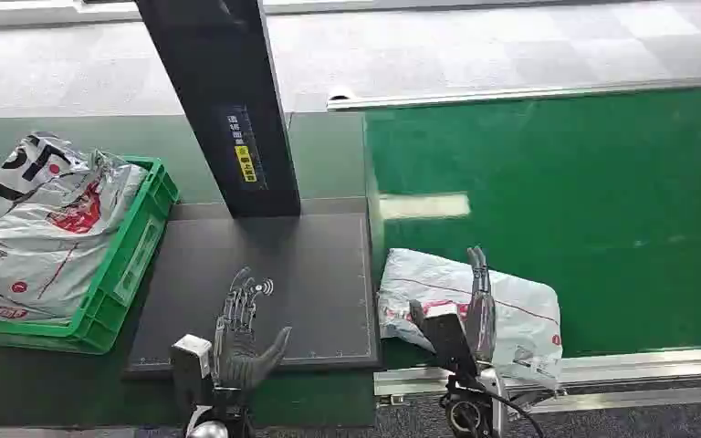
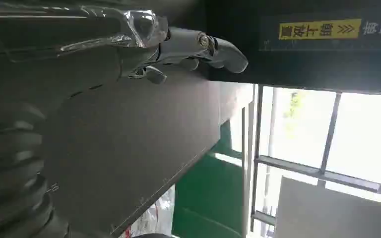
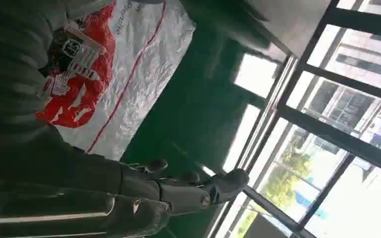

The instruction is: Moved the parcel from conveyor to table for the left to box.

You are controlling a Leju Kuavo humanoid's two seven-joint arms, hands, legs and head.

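White crinkled plastic parcel (image 1: 471, 313) on green conveyor belt (image 1: 584, 201), 3 o'clock of dark grey mat (image 1: 265, 274). Right hand (image 1: 475, 306) over it, fingers extended, ungripped. Left hand (image 1: 242, 333) open, waiting over mat.

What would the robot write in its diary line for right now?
parcel: on green conveyor | right hand: open, over parcel | left hand: open, over dark mat | green crate: holds parcels
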